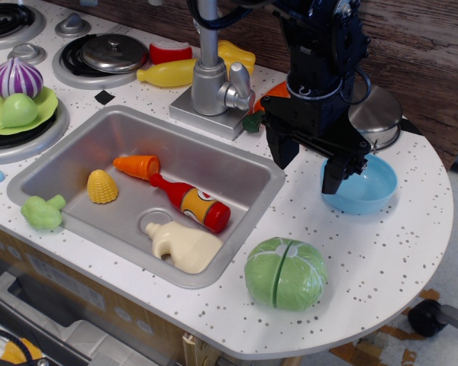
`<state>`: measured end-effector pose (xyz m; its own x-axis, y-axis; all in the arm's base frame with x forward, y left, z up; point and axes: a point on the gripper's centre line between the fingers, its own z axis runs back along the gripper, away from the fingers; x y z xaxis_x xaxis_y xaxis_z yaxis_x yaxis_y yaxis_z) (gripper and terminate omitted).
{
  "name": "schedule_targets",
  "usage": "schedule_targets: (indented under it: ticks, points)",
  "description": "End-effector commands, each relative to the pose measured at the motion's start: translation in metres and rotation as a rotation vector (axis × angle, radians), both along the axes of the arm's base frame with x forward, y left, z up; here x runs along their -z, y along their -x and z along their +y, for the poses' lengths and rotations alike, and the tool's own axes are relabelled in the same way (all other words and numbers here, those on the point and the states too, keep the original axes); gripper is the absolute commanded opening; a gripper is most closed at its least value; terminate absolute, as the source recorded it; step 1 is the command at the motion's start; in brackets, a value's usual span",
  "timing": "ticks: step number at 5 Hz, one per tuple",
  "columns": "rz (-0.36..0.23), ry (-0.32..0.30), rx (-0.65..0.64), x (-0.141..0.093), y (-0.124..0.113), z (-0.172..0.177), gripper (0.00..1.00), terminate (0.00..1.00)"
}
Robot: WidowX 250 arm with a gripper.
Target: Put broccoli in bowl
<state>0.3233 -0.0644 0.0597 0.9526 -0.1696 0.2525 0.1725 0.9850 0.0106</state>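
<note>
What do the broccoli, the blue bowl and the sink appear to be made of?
The broccoli looks like moulded plastic: a uniform light green with a dull, lumpy surface. The bowl seems to be smooth plastic, light blue, with a soft sheen on its rim. The sink looks metallic, grey and matte, but it may be silver-coloured plastic.

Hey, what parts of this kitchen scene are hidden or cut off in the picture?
- bowl: near-left rim hidden behind the gripper.
- steel pot: left part behind the arm.
- orange item beside the faucet: mostly hidden by the arm.
- left burner: cut by the picture's edge.
</note>
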Motion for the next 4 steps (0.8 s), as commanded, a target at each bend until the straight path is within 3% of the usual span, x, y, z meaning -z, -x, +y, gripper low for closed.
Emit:
schedule_targets:
  ticks: [1, 2, 3, 4]
  points:
    - [0.0, 0.0, 0.0, 0.0, 0.0, 0.0, 1.0, 0.0]
    - [0.047, -0.123, -0.047, -0.017, 0.012, 0.022, 1.0, 0.0]
    - [0.103, -0.199, -0.083, -0.031, 0.024, 0.048, 1.0, 0.0]
    - [0.126, -0.204, -0.079, -0.037, 0.041, 0.095, 1.0, 0.0]
